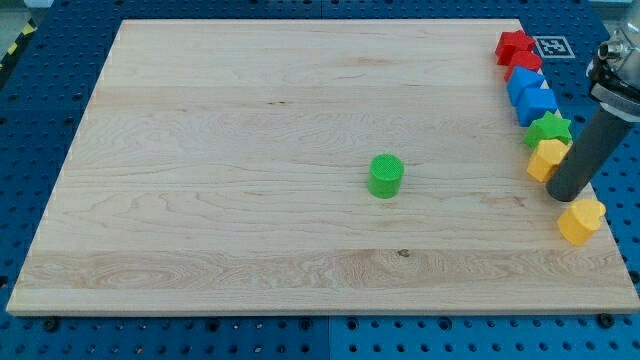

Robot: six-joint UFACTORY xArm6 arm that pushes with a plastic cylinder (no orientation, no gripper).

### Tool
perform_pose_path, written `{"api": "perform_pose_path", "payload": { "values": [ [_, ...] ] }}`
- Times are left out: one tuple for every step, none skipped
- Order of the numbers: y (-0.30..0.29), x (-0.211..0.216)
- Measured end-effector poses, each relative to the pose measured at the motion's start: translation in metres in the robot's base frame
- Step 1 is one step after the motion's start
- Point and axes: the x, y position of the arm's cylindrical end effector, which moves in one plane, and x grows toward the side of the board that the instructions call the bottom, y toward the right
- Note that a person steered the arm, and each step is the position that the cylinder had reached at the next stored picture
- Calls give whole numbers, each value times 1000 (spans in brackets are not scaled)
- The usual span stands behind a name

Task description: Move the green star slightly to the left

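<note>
The green star [549, 129] lies near the view's right edge of the wooden board [250, 200], in a line of blocks. Above it are two red blocks [517, 48] and two blue blocks [524, 85] [537, 103]. Touching it below is a yellow block [546, 159]. My tip [564, 192] rests on the board just below and right of that yellow block, lower right of the green star and apart from it. Another yellow block [580, 220] lies just below my tip.
A green cylinder [385, 176] stands near the board's middle. A black-and-white marker tag [552, 46] sits at the board's top right corner. A blue perforated table surrounds the board.
</note>
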Motion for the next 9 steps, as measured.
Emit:
{"api": "perform_pose_path", "payload": {
  "values": [
    [8, 5],
    [21, 6],
    [34, 3],
    [45, -15],
    [48, -41],
    [48, -70],
    [24, -83],
    [7, -84],
    [-10, -84]
  ]
}}
